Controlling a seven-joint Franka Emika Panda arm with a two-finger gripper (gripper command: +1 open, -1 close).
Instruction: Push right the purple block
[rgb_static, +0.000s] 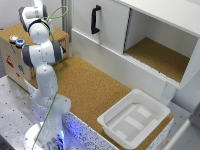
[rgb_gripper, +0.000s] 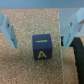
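Gripper (rgb_gripper: 40, 37) spread wide, grasping nothing. Purple block (rgb_gripper: 42, 47) on the cork surface (rgb_gripper: 35, 20) between the two fingers (rgb_gripper: 10, 32), touching neither. Block hidden in the exterior view.

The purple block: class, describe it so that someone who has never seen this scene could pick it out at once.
Start with the cork-covered tabletop, seen from the wrist camera. Two pale jaws hang open above it, and the purple block sits on the cork between them, touching neither. It is a small cube with a yellow-green letter A on the face towards the camera and a bar of the same colour on top; no other block is in sight.
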